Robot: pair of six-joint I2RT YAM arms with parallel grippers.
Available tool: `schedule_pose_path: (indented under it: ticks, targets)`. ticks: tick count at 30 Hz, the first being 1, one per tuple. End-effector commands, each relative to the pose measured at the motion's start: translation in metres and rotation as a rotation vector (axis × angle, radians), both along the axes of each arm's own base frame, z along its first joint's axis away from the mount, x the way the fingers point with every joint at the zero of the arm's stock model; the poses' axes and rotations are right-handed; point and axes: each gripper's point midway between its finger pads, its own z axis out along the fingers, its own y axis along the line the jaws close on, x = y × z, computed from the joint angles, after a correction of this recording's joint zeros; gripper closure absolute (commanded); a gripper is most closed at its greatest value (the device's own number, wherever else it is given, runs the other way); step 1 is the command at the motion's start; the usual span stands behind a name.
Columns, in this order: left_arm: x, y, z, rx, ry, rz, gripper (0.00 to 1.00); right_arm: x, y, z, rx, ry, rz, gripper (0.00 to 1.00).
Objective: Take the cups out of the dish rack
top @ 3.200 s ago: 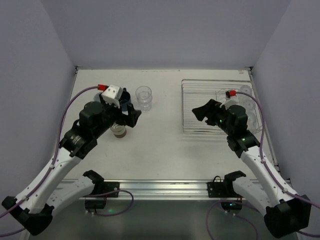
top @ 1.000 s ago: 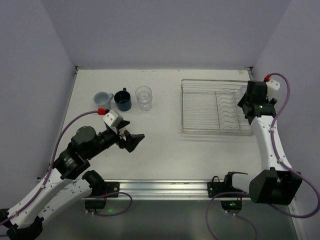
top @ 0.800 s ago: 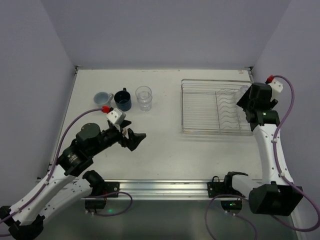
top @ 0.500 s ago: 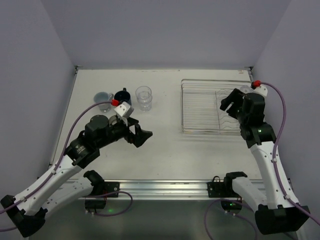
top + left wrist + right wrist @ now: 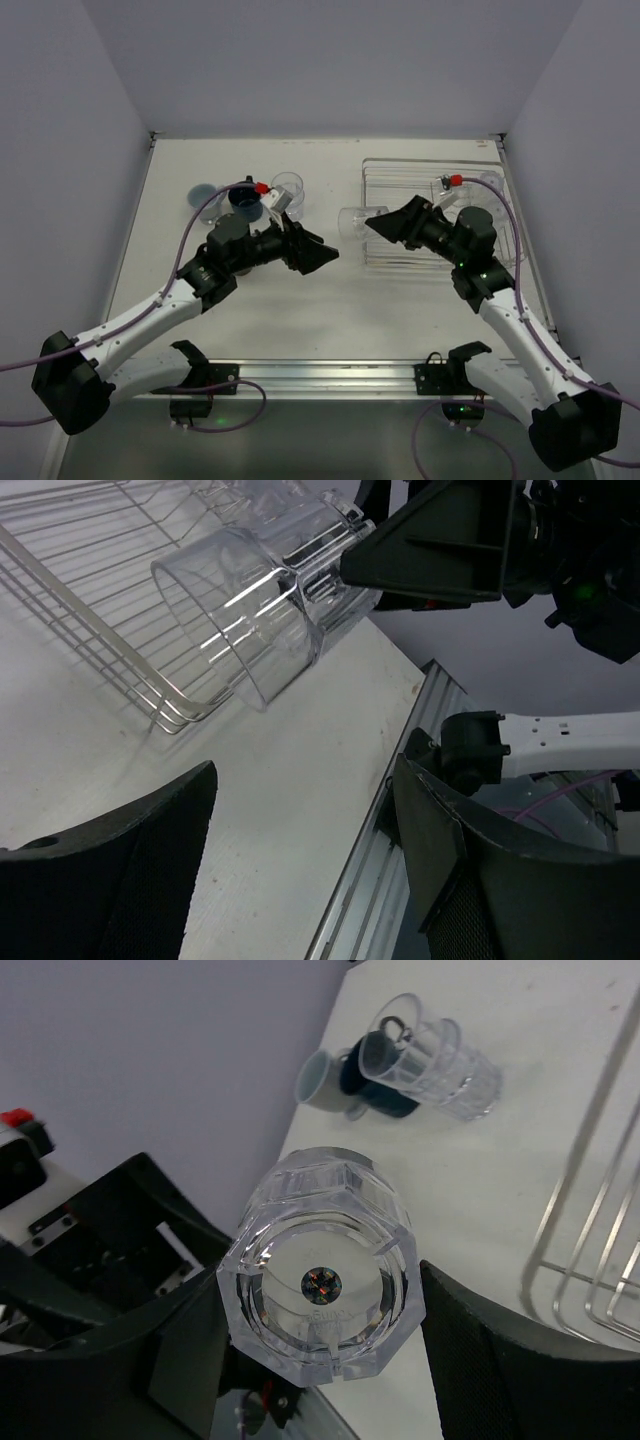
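Note:
My right gripper is shut on a clear glass tumbler and holds it on its side, in the air, just left of the silver wire dish rack. In the right wrist view the tumbler's base sits between my fingers. My left gripper is open and empty, just left of and below the tumbler. A light blue mug, a navy mug and another clear tumbler stand at the back left. A brown cup is partly in view under my left arm.
A clear object sits at the rack's far right corner, partly behind my right arm. The two arms' heads face each other closely at mid-table. The metal rail runs along the near edge. Walls close off both sides and the back.
My right gripper left the rack's far right corner and moved left to the rack's left edge with a tumbler in it. My left gripper swung right toward it, jaws open.

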Motion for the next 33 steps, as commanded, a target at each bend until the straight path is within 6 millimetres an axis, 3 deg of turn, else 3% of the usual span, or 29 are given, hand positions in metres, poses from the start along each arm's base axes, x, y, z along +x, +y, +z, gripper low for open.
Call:
schedule_pose_path:
  ticks: [1,9,11,17,18,19,21,22,26,30,33]
  targets:
    - [-0.001,-0.015,0.039,-0.154,-0.051,-0.064,0.26,-0.023,0.031,0.051,0.186,-0.136,0.192,0.93]
    - [0.007,-0.016,0.041,-0.148,-0.047,-0.034,0.35,-0.036,0.066,0.036,0.209,-0.099,0.318,0.92]
    - [0.006,-0.013,0.049,-0.172,-0.076,-0.025,0.38,-0.039,0.073,0.033,0.214,-0.088,0.34,0.92]
    - [0.003,-0.007,0.054,-0.206,-0.109,-0.007,0.72,-0.044,0.097,0.023,0.232,-0.039,0.418,0.9]
    - [0.004,-0.006,0.055,-0.211,-0.111,0.008,0.83,-0.043,0.1,0.021,0.233,-0.036,0.424,0.89]
    - [0.007,-0.001,0.055,-0.207,-0.12,0.039,0.95,-0.043,0.103,0.016,0.232,-0.019,0.428,0.85]
    - [0.012,0.004,0.055,-0.191,-0.126,0.082,1.0,-0.042,0.105,0.009,0.226,-0.001,0.425,0.67]
    - [0.015,0.01,0.057,-0.174,-0.15,0.115,1.0,-0.042,0.105,0.005,0.22,0.004,0.42,0.45]
    - [0.037,0.032,0.036,-0.024,-0.123,0.283,1.0,-0.034,0.095,-0.013,0.138,0.009,0.34,0.01]
    - [0.051,0.044,0.013,0.114,-0.098,0.361,1.0,-0.03,0.08,-0.03,0.035,0.025,0.251,0.01]
    - [0.06,0.048,-0.017,0.28,-0.058,0.37,1.0,-0.025,0.062,-0.034,-0.058,-0.017,0.17,0.01]
